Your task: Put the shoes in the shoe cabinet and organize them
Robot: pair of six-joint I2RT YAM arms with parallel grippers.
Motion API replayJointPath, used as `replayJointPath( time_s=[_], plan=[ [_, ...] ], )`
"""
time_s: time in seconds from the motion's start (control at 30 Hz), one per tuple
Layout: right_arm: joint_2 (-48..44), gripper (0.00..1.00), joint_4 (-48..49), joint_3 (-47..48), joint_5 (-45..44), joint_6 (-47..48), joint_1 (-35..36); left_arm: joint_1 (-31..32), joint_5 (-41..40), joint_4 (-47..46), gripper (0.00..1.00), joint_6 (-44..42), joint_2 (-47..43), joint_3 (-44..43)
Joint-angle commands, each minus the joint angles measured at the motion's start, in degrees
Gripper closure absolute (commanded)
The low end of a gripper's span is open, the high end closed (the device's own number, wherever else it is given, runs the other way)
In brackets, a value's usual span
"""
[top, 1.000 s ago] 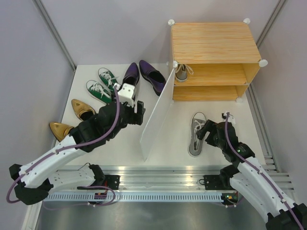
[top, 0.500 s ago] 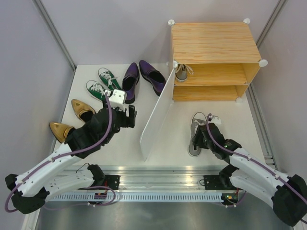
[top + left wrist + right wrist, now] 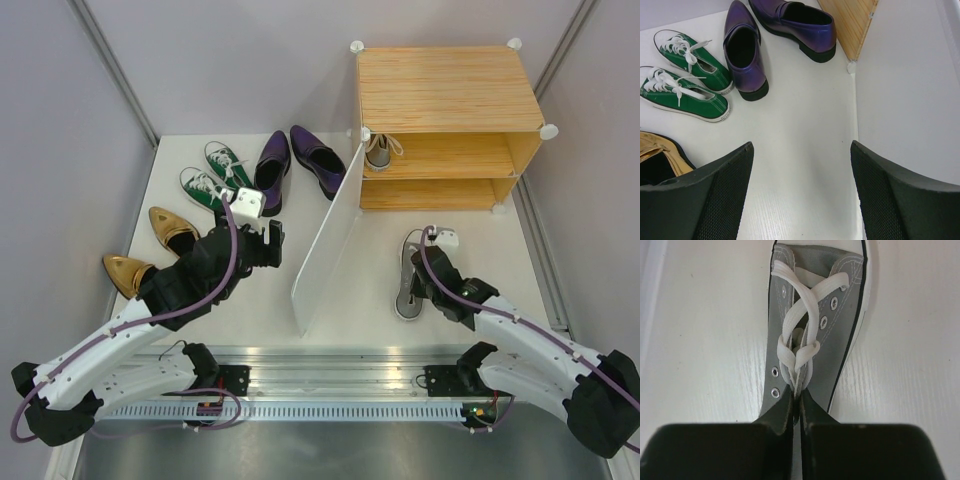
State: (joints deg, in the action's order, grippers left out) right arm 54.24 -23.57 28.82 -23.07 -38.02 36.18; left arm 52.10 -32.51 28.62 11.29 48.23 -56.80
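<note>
A grey sneaker [image 3: 405,278] [image 3: 837,335] lies on the white table in front of the shoe cabinet [image 3: 440,90]. My right gripper [image 3: 424,282] [image 3: 798,405] is shut on its tongue and white laces at the throat. A second grey sneaker [image 3: 378,150] sits on the cabinet's upper shelf. My left gripper [image 3: 273,236] [image 3: 802,192] hangs open over bare table, with nothing between its fingers. Beyond it lie the green sneakers [image 3: 212,176] [image 3: 687,95] and the purple shoes [image 3: 295,155] [image 3: 742,52], and to its left the gold shoes [image 3: 170,226] [image 3: 655,150].
The cabinet's white door panel [image 3: 330,235] [image 3: 910,90] stands open between the two arms, close on the right of the left gripper. Grey walls close in on the table's left and right sides. A metal rail [image 3: 330,385] runs along the near edge.
My right gripper has come down onto the grey sneaker and closed on its tongue and laces. The left arm drew back a little to the left, still open.
</note>
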Motion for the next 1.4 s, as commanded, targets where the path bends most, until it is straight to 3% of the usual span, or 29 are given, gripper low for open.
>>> replayJointPath(
  time_s=[0.0, 0.53, 0.8, 0.93, 1.37],
  plan=[
    [-1.0, 0.99, 2.8, 6.0, -3.3, 4.4, 0.1, -0.2, -0.5, -1.7, 0.18, -2.3, -0.1, 0.1],
    [0.2, 0.99, 3.9, 24.3, -7.2, 16.6, -1.0, -0.2, 0.5, -1.8, 0.18, -2.3, -0.1, 0.3],
    [9.7, 0.99, 10.5, 32.1, 0.0, 22.5, -11.7, -0.2, 1.3, -1.8, 0.18, -2.3, 0.0, 0.4],
    [14.8, 0.99, 17.8, 34.1, 0.6, 28.9, -12.9, -0.2, 1.4, -1.8, 0.18, -2.3, 0.1, 0.3],
    [28.5, 0.99, 26.5, 44.4, 1.0, 32.2, -18.1, -0.2, 1.6, -1.7, 0.18, -2.8, 0.2, 0.3]
  ],
)
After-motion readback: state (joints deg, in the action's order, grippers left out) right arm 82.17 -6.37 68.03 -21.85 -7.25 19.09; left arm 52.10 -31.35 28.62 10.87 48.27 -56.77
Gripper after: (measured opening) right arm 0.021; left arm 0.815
